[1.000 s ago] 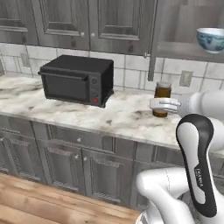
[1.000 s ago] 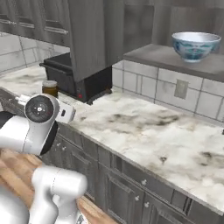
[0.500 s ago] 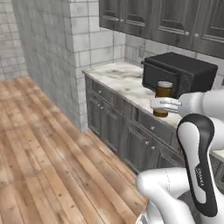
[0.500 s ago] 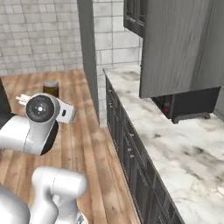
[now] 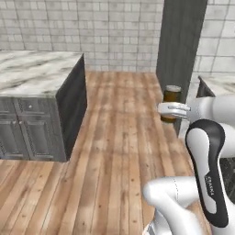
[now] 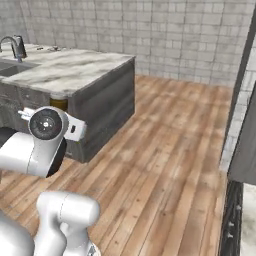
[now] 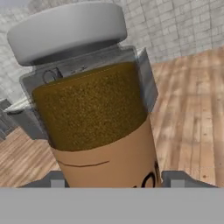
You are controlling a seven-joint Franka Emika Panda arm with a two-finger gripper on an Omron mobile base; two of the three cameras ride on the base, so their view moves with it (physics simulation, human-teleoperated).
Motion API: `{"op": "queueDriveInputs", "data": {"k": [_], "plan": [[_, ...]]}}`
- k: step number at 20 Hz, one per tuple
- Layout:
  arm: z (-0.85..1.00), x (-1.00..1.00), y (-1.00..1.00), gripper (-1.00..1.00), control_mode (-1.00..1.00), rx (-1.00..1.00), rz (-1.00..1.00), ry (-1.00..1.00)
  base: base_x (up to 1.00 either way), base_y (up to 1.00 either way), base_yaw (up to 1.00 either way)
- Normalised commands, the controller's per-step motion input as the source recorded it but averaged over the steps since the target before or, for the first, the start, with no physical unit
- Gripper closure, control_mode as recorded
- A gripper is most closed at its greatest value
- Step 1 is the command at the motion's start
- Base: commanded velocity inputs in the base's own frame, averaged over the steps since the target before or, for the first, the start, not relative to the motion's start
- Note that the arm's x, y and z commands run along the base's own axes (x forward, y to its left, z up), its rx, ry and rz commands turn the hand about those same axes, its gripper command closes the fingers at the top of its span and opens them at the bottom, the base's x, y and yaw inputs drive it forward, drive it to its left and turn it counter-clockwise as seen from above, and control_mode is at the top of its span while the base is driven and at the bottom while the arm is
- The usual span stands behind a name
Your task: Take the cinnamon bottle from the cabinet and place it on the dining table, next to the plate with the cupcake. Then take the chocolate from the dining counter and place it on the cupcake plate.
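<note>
The fingers grip the cinnamon bottle around its lower body, upright — a rigid, light, smooth jar, likely slippery; mid-body is the safest hold.

Arm's folded up tight above the base, forearm level, gripper reaching out sideways with its fingers clamped around the cinnamon bottle.

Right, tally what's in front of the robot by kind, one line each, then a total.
Cinnamon bottle, gripped in the claw: 1
Marble-topped island: 1
Sink faucet on that island: 1
Dark tall cabinet: 1
Total: 4
</note>
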Motion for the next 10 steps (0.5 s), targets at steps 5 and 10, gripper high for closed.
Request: {"op": "queueDriveInputs", "data": {"k": [5, 10], "plan": [[0.00, 0.00, 0.00, 1.00, 1.00, 0.00, 0.00, 0.00, 0.01, 0.00, 0.98], [0.00, 0.00, 0.00, 1.00, 1.00, 0.00, 0.00, 0.00, 0.36, 0.00, 0.59]]}}
